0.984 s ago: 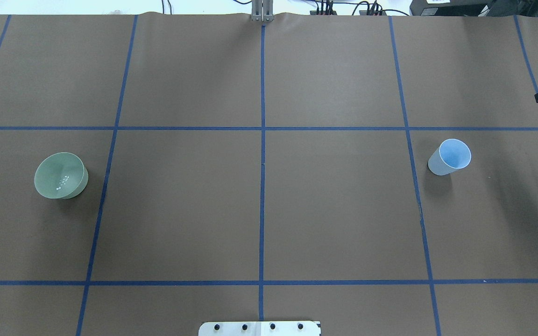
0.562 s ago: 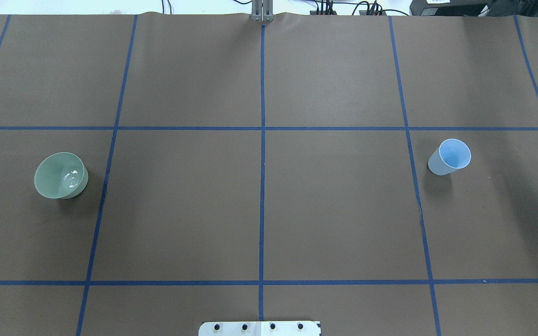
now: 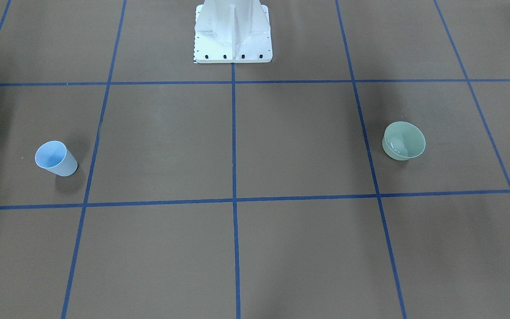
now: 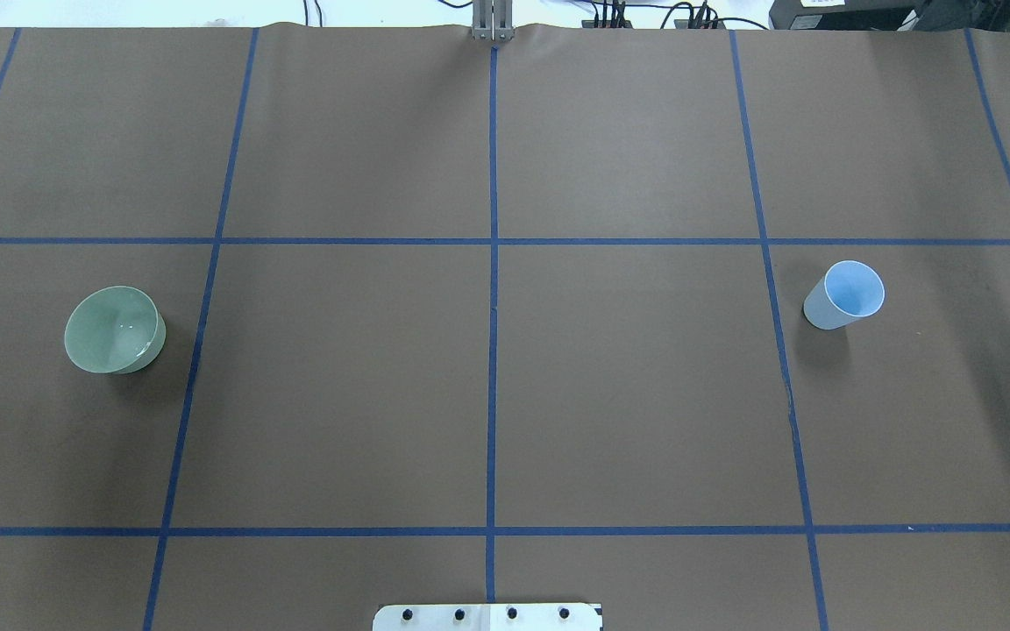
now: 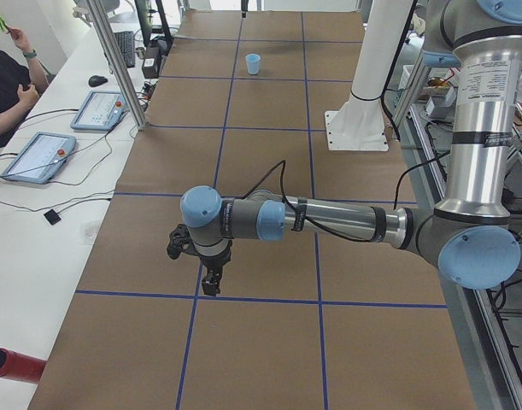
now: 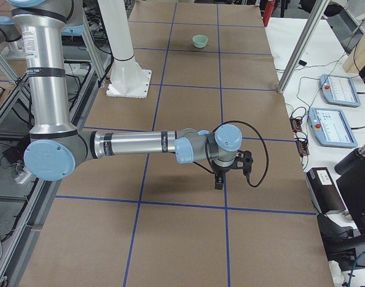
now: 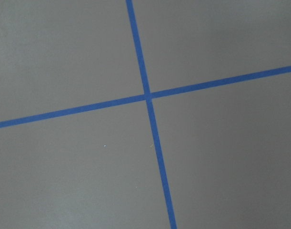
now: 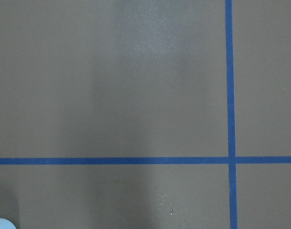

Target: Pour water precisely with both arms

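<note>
L arm (image 5: 329, 220) stretched low over table (image 4: 487, 394). L gripper (image 5: 211, 284) points down; open. R arm (image 6: 140, 143) same pose, R gripper (image 6: 218, 182) also open. Label (image 5: 483, 79) on L arm too small to read. Green bowl (image 4: 113, 329) at 9 o'clock, blue cup (image 4: 845, 295) at 3. Vs 0.6 s ago: R gripper tip gone from overhead's 2 o'clock edge.

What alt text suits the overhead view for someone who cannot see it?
A green bowl stands at the left and a light blue cup at the right of a brown table marked with a blue tape grid. A white bolted plate sits at the bottom edge.
</note>
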